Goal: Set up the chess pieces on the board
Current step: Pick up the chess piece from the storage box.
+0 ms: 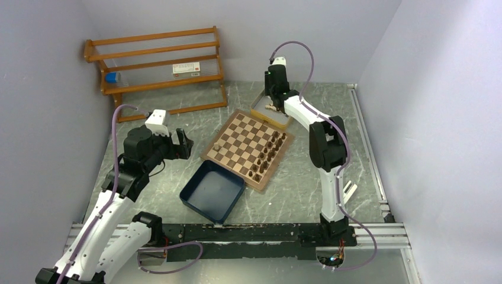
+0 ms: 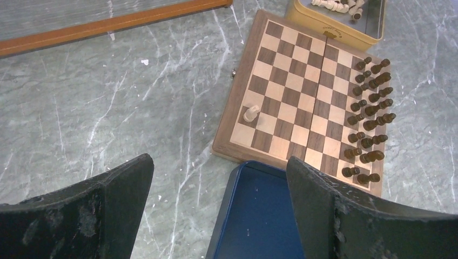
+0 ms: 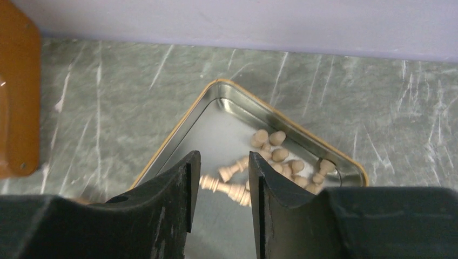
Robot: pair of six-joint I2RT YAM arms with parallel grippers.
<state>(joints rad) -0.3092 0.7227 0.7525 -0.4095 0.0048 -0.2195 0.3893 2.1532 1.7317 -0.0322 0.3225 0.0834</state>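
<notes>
The board (image 1: 237, 139) lies mid-table. Two rows of dark chess pieces (image 1: 267, 155) stand along its right side, and one light piece (image 1: 217, 145) stands near its left edge. The left wrist view shows the same board (image 2: 291, 81), dark rows (image 2: 370, 110) and light piece (image 2: 251, 113). My right gripper (image 1: 271, 105) hangs low over the metal tin (image 3: 178, 132). Its jaws (image 3: 222, 162) are narrowly apart, and light pieces (image 3: 278, 154) lie loose in the tin. Two light pieces lie crosswise just beyond the tips, gripped by nothing. My left gripper (image 2: 219, 167) is wide open and empty, left of the board.
A navy blue tray (image 1: 212, 190) sits against the board's near edge, under my left fingers (image 2: 324, 216). A wooden rack (image 1: 157, 65) stands at the back left by the wall. The tin (image 1: 257, 111) touches the board's far corner.
</notes>
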